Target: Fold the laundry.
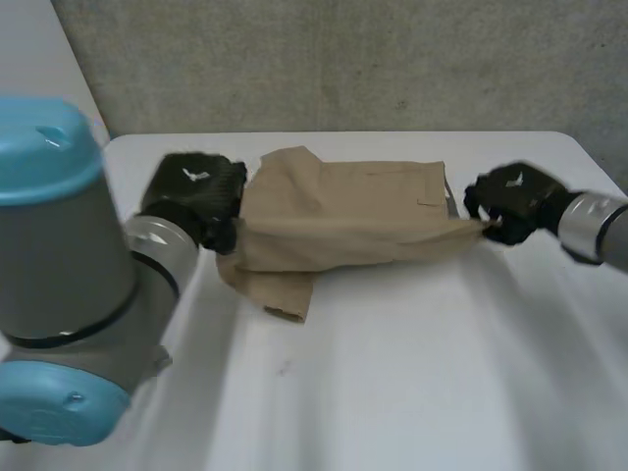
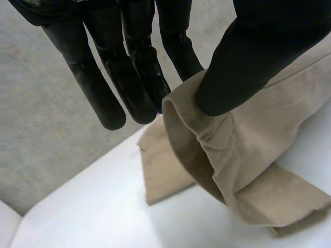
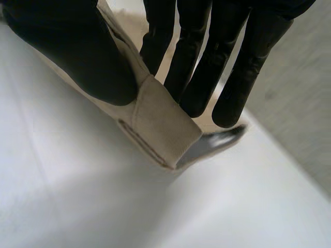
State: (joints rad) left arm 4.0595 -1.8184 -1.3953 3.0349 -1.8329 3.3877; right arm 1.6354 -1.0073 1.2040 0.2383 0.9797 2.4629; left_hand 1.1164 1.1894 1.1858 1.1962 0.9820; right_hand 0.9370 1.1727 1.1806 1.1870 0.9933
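Note:
Tan trousers (image 1: 343, 211) lie stretched across the far middle of the white table (image 1: 412, 373), folded over lengthwise. My left hand (image 1: 196, 196) holds their left end, thumb (image 2: 248, 67) pinching the cloth (image 2: 243, 144) against the fingers (image 2: 129, 88). A leg end (image 1: 285, 294) hangs toward me below that grip. At the opposite end my right hand (image 1: 515, 201) pinches the waistband corner (image 3: 160, 124) between thumb (image 3: 77, 57) and fingers (image 3: 207, 67), lifting it well off the table.
A grey wall (image 1: 343, 59) rises behind the table's far edge. Bare white tabletop spreads in front of the trousers toward me. My left arm's grey and light-blue joint (image 1: 59, 285) stands large at the near left.

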